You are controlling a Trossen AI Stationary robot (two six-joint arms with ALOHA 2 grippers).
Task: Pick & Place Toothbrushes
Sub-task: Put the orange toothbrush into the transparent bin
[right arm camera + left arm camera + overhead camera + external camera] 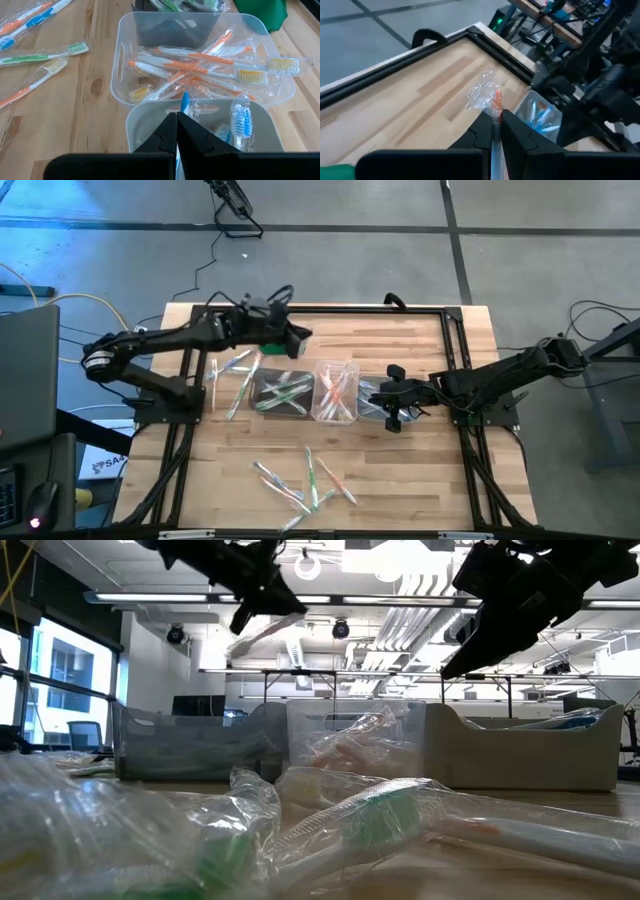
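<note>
My left gripper (492, 116) hangs over the table's far part, behind the dark tub (280, 392), shut on a wrapped toothbrush with an orange end (496, 100). The dark tub holds green toothbrushes, the clear middle tub (335, 392) orange ones (200, 65), and the right tub (372, 402) blue ones (242, 122). My right gripper (177, 114) waits shut over the right tub, and a blue handle (184, 100) shows just past its tips. Loose wrapped toothbrushes lie flat left of the tubs (235, 380) and near the front edge (300, 480). My left gripper pinches the wrapped toothbrush between its two fingers. The brush runs along the fingers, with its orange end (497, 104) and crumpled clear wrapper (481, 91) sticking out past the tips. It is lifted clear of the table, and the fingers point slightly downward toward the table's right. My right gripper may touch the blue handle; I cannot tell.
A solid green lump (272, 348) sits under my left arm's wrist. A black frame (440, 315) runs around the table's edges. Bare wood lies behind the tubs (420, 95). In the low view, wrapped brushes (370, 815) crowd the foreground, with the tubs (520, 750) behind them.
</note>
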